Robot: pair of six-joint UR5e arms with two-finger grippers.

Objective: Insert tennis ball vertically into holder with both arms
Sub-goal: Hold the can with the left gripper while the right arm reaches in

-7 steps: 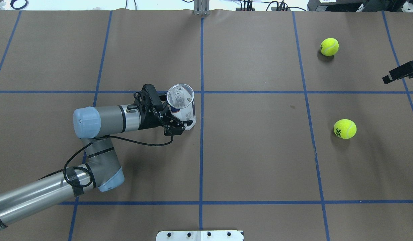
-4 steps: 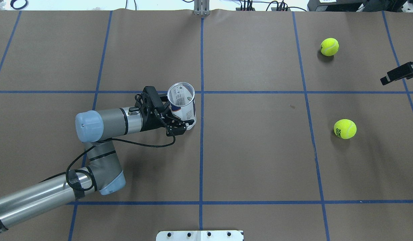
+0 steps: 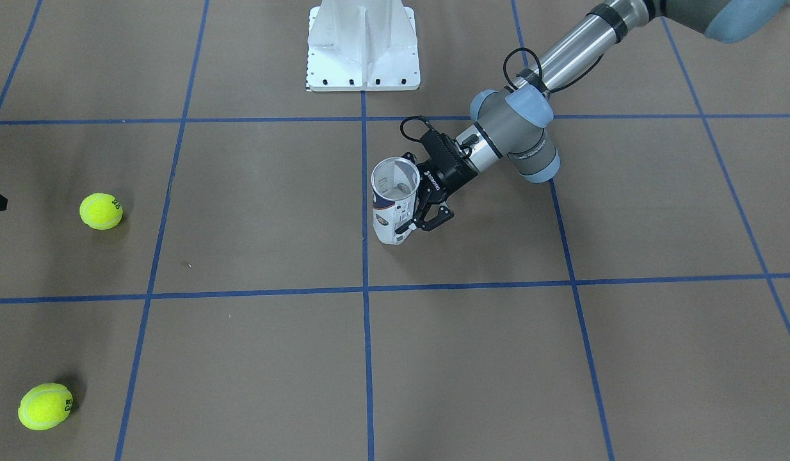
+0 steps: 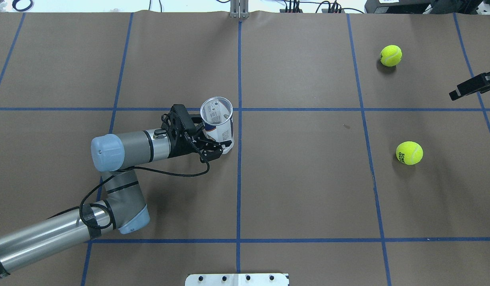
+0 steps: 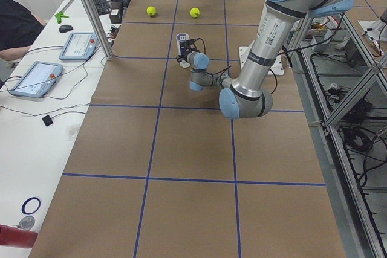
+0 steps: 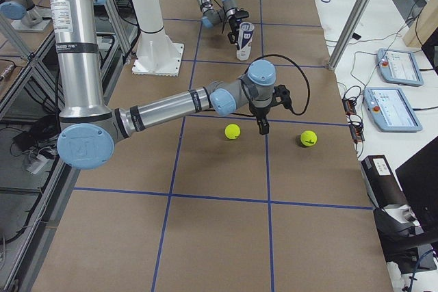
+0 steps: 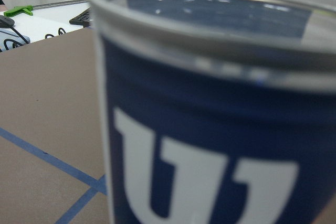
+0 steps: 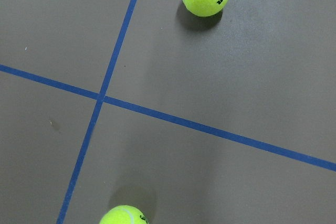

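The holder (image 4: 217, 126), a clear can with a white and navy label and a silver rim, stands near the table's middle with its open mouth up, leaning a little. My left gripper (image 4: 211, 138) is closing on its lower half from the side; the can (image 3: 395, 205) and the gripper (image 3: 415, 200) also show from the front. The navy label (image 7: 210, 145) fills the left wrist view. Two yellow-green tennis balls (image 4: 390, 55) (image 4: 409, 153) lie on the right of the table. My right gripper (image 6: 263, 125) hangs above the table between them, pointing down; it is open.
The white pedestal base (image 3: 363, 45) stands at the robot's edge of the table. Blue tape lines (image 4: 239, 178) grid the brown mat. A side table with control tablets (image 6: 395, 66) runs along the far edge, and a person's arm (image 5: 12, 28) rests there.
The left arm has shifted slightly right. The right gripper has crept a little inward at the view's right edge. The balls have not moved.
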